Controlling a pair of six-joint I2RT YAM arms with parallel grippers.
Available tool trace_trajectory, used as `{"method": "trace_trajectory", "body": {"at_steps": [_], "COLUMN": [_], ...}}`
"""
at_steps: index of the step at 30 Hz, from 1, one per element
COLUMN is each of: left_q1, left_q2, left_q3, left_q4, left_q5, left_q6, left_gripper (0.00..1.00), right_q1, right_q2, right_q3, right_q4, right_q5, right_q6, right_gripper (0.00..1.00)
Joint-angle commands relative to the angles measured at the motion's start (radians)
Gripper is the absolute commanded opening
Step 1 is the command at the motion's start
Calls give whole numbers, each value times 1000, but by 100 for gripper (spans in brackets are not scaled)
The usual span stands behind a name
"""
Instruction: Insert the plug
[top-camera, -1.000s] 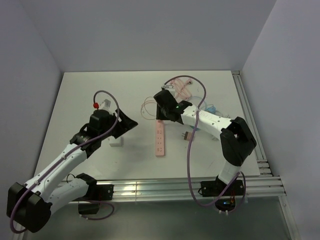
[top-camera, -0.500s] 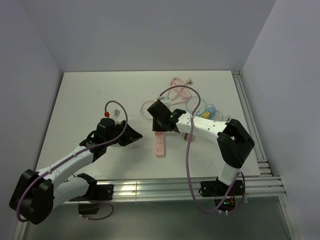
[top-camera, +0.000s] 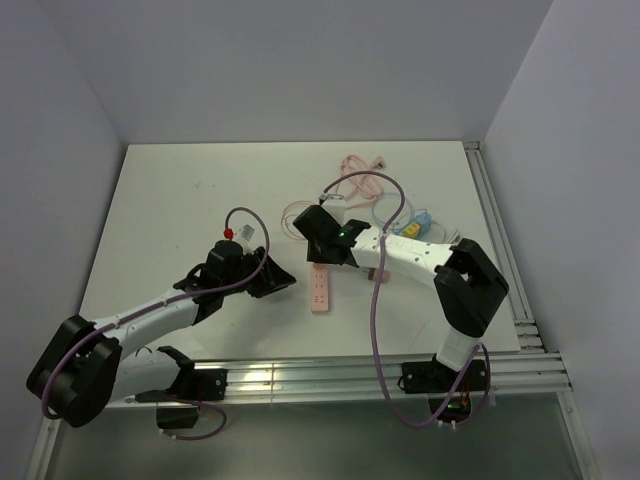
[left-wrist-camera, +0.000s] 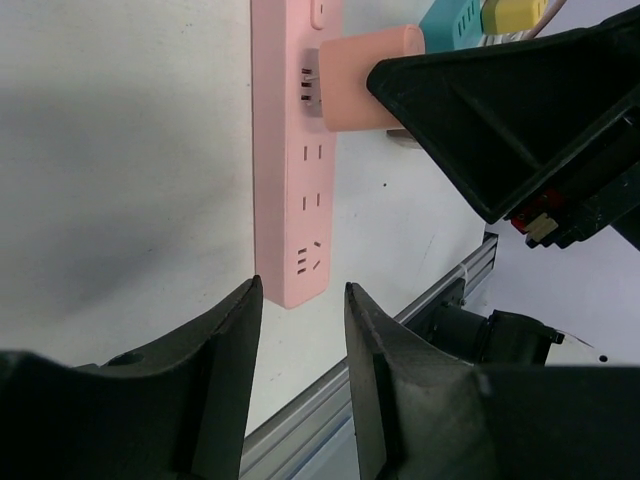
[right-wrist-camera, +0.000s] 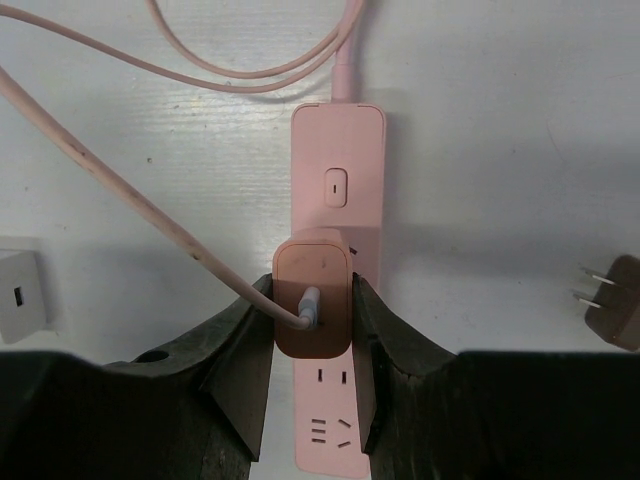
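Now the right jaws grip the pink plug (right-wrist-camera: 312, 270) at the power strip (right-wrist-camera: 365, 215), while the left jaws hang open, empty.

Overhead view: bright, even, cool-white light. Desk (top-camera: 180, 200) uniformly lit, no glare, only faint soft shadows. Walls (top-camera: 300, 70) pale lilac-grey, dimmer toward corners. Focus sharp throughout.

Left wrist view: broad soft grey shadow across left of desk, brighter at right. Left end effector (left-wrist-camera: 300, 290) close to lens, dark, edges slightly soft.

Right wrist view: crisp, flat light. Pink plug (right-wrist-camera: 312, 265) and power strip (right-wrist-camera: 338, 140) evenly lit, thin shadows. Right end effector (right-wrist-camera: 312, 290) near-black along bottom edge, little detail.
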Motion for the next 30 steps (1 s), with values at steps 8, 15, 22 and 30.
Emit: {"method": "trace_trajectory", "body": {"at_steps": [8, 15, 22, 30], "left_q1": [-16, -16, -18, -21], "left_q2": [24, 42, 53, 56], "left_q3": [-7, -26, -40, -58], "left_q4": [83, 114, 129, 146], "left_q5": [19, 22, 30, 30], "left_q6": [-15, -26, -32, -33], "left_gripper": [44, 43, 43, 43], "right_q1": [6, 8, 9, 12], "right_q2": [16, 36, 73, 84], "right_q3": [-9, 8, 37, 19], "right_q4": [-68, -56, -68, -88], "right_q5": [92, 3, 18, 53], "right_q6": [32, 52, 64, 83], "right_gripper": [0, 0, 0, 0]}}
